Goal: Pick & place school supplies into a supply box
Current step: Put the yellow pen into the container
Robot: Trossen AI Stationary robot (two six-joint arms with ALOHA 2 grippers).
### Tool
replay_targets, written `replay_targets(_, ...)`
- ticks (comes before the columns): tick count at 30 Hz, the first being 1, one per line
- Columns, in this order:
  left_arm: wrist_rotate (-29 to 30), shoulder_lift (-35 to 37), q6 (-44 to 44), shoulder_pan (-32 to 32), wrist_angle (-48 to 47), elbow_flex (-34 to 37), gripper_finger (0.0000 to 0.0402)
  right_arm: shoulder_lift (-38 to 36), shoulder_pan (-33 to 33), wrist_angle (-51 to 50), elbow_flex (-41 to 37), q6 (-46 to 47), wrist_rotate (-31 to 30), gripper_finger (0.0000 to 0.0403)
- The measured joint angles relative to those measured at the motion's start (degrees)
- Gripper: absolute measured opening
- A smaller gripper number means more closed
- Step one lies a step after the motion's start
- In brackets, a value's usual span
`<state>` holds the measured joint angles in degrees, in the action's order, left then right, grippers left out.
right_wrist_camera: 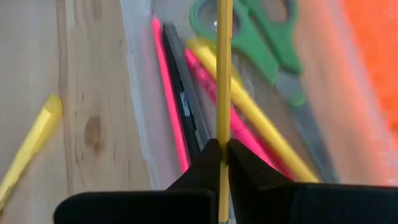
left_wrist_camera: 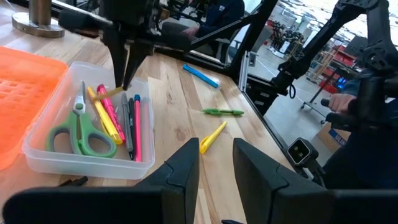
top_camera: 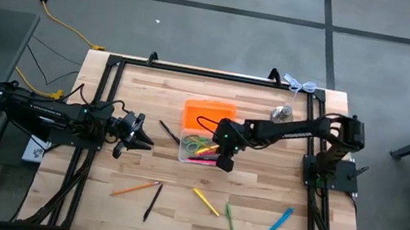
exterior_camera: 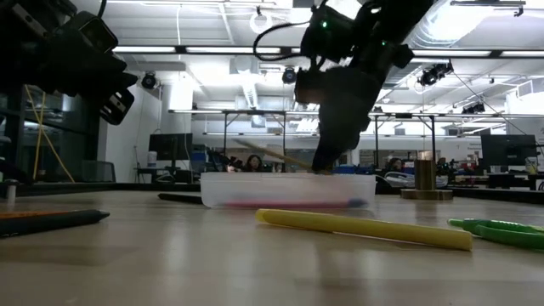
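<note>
While over supply box (top_camera: 201,149): right end effector (right_wrist_camera: 222,148) grasping yellow pencil (right_wrist_camera: 224,74) | left end effector (left_wrist_camera: 216,163) released

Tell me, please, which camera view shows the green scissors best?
The left wrist view: the scissors lie whole and unobstructed in the box, handles and blades clear. The right wrist view shows only part of them, blurred, behind the pencil held by the right gripper. The high view gives a green speck; the low view does not show them.

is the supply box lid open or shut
Open: the orange lid lies flat beside the supply box, leaving the scissors and pens inside uncovered.
</note>
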<state>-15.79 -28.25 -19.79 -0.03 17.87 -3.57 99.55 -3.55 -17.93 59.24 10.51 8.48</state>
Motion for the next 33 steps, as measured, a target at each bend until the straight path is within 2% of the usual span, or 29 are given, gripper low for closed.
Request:
replay_targets(6, 0.0, 0.0, 0.0, 0.0, 0.0, 0.0, 0.0129, 2.9, 0.1, 0.3, 0.0, 1.3, 2.4, 0.0002)
replay_targets(24, 0.0, 0.0, 0.0, 0.0, 0.0, 0.0, 0.0129, 2.9, 0.0, 0.2, 0.0, 5.6, 2.2, 0.0003)
replay_targets(33, 0.0, 0.0, 0.0, 0.0, 0.0, 0.0, 0.0129, 2.9, 0.0, 0.2, 0.0, 6.0, 2.2, 0.0025)
